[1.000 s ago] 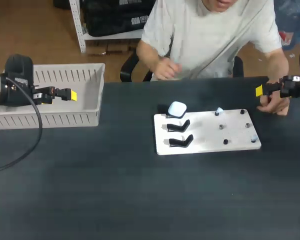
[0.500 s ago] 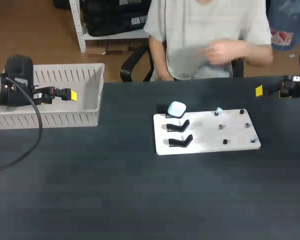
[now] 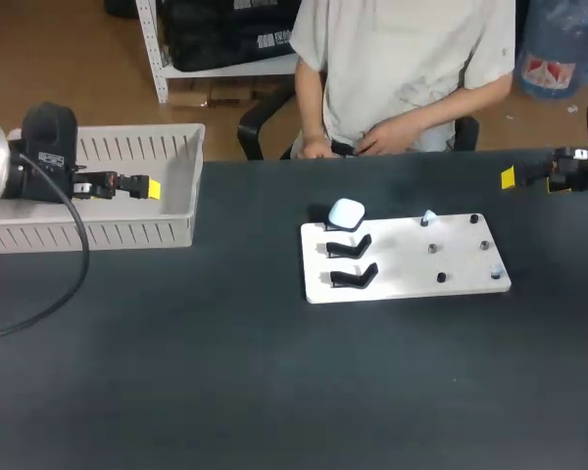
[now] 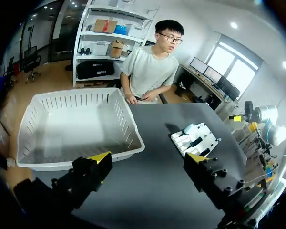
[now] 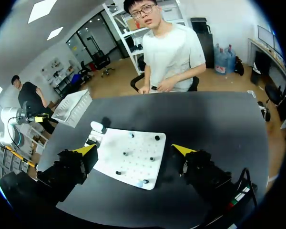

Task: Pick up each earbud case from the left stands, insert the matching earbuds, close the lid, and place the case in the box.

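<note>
1. We are holding our left pincer (image 4: 148,160) with its fingers spread wide apart, gripping nothing.
2. We are seeing one white slatted box (image 3: 98,233) under and just ahead of that pincer. The pincer is hanging above the box's end nearer the board.
3. We are keeping our right pincer (image 5: 133,150) spread open too, and it is empty.
4. One white board (image 5: 133,164) is lying on the dark tabletop (image 3: 225,372) ahead of the right pincer, between the lines of its two fingers. It is well ahead of the left pincer, on that pincer's right-finger side.
5. We are counting one white earbud case (image 3: 347,212), lid shut, sitting on the stand at the board's corner, well apart from both pincers.
6. Two bare black stands (image 3: 351,246) are standing in a row just beside it.
7. Two small pale earbuds (image 3: 429,217) are sitting on the board's other half, among four dark pegs (image 3: 432,249).
</note>
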You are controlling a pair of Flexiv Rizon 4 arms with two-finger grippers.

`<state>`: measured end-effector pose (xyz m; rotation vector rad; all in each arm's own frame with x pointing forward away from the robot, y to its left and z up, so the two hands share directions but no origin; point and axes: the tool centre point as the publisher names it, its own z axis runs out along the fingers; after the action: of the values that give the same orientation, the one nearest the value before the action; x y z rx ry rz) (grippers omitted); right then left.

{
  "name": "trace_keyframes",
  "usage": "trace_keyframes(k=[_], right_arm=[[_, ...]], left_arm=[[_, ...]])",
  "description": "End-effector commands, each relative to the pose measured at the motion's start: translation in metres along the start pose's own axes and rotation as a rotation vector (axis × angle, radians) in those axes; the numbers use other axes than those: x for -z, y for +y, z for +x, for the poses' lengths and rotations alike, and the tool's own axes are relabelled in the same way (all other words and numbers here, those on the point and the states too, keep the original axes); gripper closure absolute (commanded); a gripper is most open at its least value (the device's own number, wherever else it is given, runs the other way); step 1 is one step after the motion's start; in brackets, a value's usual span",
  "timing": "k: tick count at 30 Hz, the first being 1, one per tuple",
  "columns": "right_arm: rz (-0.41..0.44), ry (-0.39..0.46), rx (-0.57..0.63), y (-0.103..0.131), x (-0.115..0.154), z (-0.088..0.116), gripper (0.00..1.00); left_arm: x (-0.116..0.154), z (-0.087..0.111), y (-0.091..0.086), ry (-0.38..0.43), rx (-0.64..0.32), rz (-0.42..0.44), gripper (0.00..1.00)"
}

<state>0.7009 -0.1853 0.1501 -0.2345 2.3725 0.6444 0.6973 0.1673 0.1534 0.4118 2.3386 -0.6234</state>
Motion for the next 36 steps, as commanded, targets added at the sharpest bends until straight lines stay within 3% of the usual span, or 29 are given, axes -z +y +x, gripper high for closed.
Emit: trace_keyframes(k=[1, 6, 17, 26, 36], right_arm=[[-0.001, 0.000, 0.001, -0.001, 0.000, 0.000, 0.00], [-0.001, 0.000, 0.001, -0.001, 0.000, 0.000, 0.00], [-0.001, 0.000, 0.001, -0.001, 0.000, 0.000, 0.00], [-0.001, 0.000, 0.001, -0.001, 0.000, 0.000, 0.00], [-0.001, 0.000, 0.001, -0.001, 0.000, 0.000, 0.00]], left_arm=[[-0.006, -0.005, -0.004, 0.001, -0.047, 0.057, 0.00], [-0.015, -0.007, -0.017, 0.010, -0.103, 0.113, 0.00], [-0.041, -0.020, -0.052, 0.045, -0.423, 0.317, 0.00], [-0.081, -0.025, -0.080, 0.080, -0.666, 0.454, 0.00], [-0.128, -0.028, -0.100, 0.098, -0.753, 0.593, 0.00]])
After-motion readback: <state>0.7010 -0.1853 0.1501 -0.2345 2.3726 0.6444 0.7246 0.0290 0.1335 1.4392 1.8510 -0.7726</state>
